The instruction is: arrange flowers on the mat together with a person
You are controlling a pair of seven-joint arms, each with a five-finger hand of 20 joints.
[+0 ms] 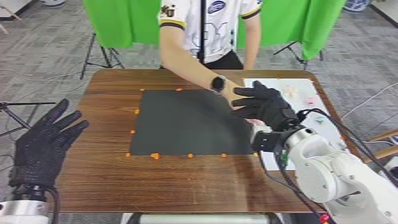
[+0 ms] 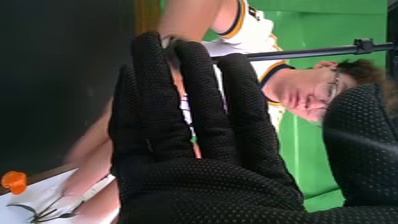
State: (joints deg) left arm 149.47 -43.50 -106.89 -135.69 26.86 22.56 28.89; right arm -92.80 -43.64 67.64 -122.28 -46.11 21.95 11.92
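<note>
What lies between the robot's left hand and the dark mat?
In the head view, brown wooden tabletop lies between the left hand and the mat, with small orange markers by the mat's edge.

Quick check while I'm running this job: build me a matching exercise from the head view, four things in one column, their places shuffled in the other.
Things
1. left hand
2. right hand
3. dark mat
4. watch

Places
A. around the person's wrist
B. flat on the table, with small orange pieces around it
C. by the table's left edge, fingers spread
D. right beside the person's hand

Right pairs: 1-C, 2-D, 3-B, 4-A
</note>
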